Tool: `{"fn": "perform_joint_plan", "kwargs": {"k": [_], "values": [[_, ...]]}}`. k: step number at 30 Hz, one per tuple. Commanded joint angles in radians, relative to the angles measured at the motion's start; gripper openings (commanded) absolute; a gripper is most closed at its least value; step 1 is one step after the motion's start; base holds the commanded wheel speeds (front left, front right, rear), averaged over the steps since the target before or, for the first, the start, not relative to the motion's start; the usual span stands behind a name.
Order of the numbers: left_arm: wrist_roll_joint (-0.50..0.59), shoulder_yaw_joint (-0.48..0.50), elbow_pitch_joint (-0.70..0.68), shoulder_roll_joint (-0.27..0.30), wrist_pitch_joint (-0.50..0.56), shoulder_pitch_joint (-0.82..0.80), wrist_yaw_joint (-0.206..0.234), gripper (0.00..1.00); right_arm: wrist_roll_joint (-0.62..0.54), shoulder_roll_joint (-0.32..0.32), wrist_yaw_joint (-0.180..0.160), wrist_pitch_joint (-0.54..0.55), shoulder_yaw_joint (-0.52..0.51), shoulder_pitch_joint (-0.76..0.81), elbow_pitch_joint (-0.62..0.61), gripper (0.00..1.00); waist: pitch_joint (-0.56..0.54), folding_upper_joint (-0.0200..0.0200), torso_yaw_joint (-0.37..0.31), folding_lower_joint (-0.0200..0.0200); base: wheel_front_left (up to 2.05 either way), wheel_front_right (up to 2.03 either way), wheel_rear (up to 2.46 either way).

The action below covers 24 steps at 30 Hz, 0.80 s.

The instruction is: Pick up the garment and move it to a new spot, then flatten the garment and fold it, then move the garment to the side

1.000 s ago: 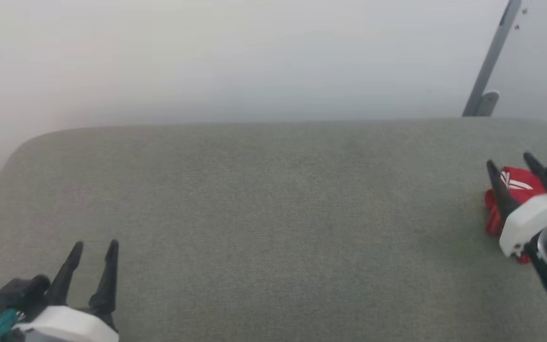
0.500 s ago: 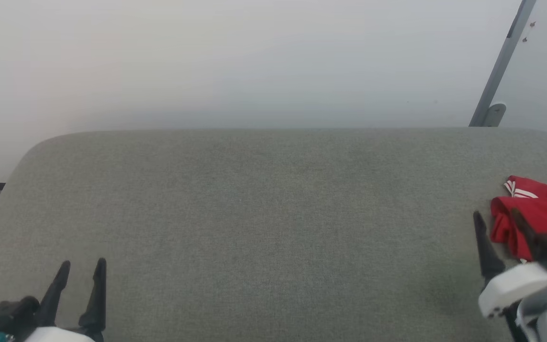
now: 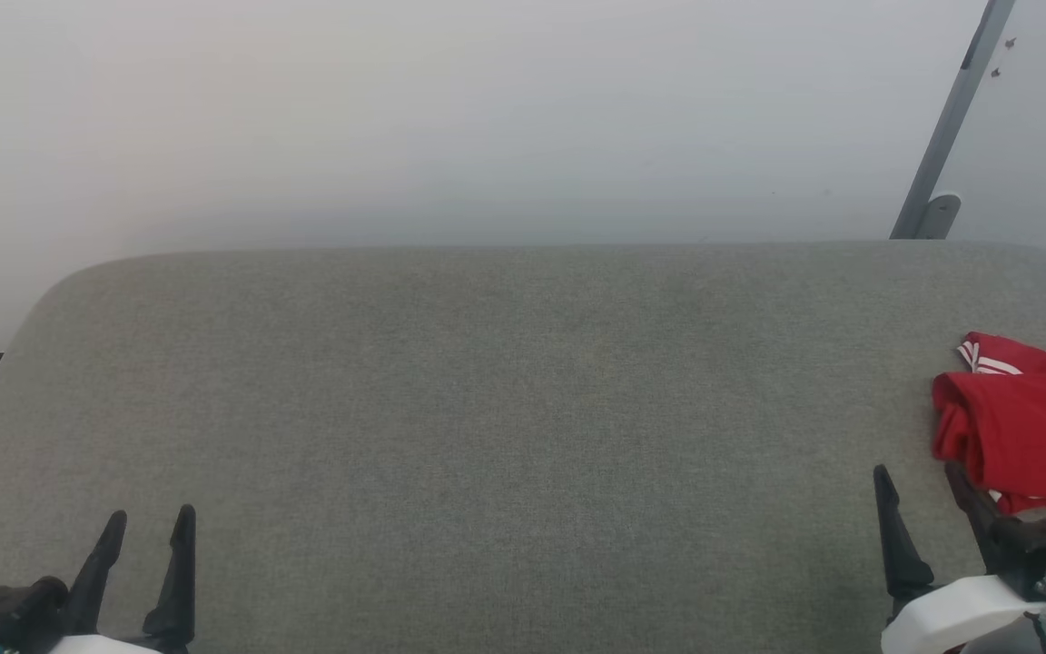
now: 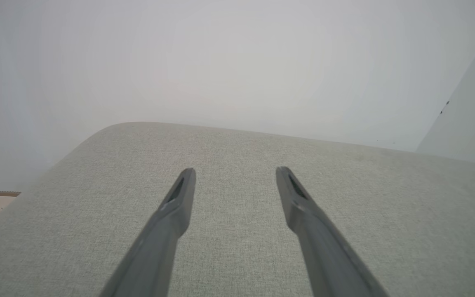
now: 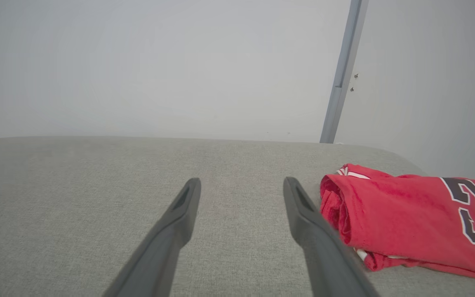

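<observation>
**A:** Where is the shirt?

**B:** The red jersey (image 3: 1022,427) lies folded at the right end of the table (image 3: 487,409). Its black lettering (image 5: 468,210) faces up and its rolled fold (image 5: 334,206) faces the table's middle.

**A:** And the pincers?

**B:** Both have their fingers spread wide, with nothing between them. The right pincer (image 3: 915,470) is at the table's front edge, just beside that fold; it doesn't touch it. The left pincer (image 3: 151,513) is at the table's front left, well apart from the jersey.

**A:** How will it handle?

**B:** Light, soft and limp, I'd judge. It would sag from any single hold, and it would probably drag on the table's cloth rather than slide. I'd take it at the thick rolled fold, through every layer. Pinching only the top layer would likely pull the fold open.
</observation>
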Motion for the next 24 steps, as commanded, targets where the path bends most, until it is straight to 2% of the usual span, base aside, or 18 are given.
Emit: {"fn": "perform_joint_plan", "kwargs": {"k": [1,16,17,21,24], "values": [[0.006,0.004,-0.004,-0.001,-0.004,0.008,-0.002,1.00,-0.009,0.002,-0.001,-0.004,0.001,0.005,-0.007,1.00,0.000,-0.0001,0.000,0.0000,0.00,0.00,0.00],[-0.004,-0.001,-0.024,-0.007,-0.004,0.002,-0.002,1.00,-0.003,0.016,-0.001,-0.004,0.005,0.012,-0.013,1.00,0.001,-0.0001,0.009,0.0000,0.00,0.00,0.00],[-0.004,-0.003,-0.022,-0.007,0.000,0.000,0.000,0.00,-0.004,0.011,0.000,0.000,0.004,0.001,-0.009,0.00,0.001,-0.0001,0.009,0.0000,0.00,0.00,0.00],[-0.009,-0.013,0.012,-0.040,0.003,0.011,0.000,0.00,0.004,0.022,0.000,0.008,0.002,0.018,0.026,0.00,0.001,-0.0001,0.009,0.0000,0.00,0.00,0.00],[-0.056,-0.008,0.013,-0.049,0.020,0.000,0.000,0.00,0.063,0.024,0.000,0.031,-0.007,0.005,0.031,0.00,0.002,-0.0001,0.008,0.0000,0.00,0.00,0.00]]}}
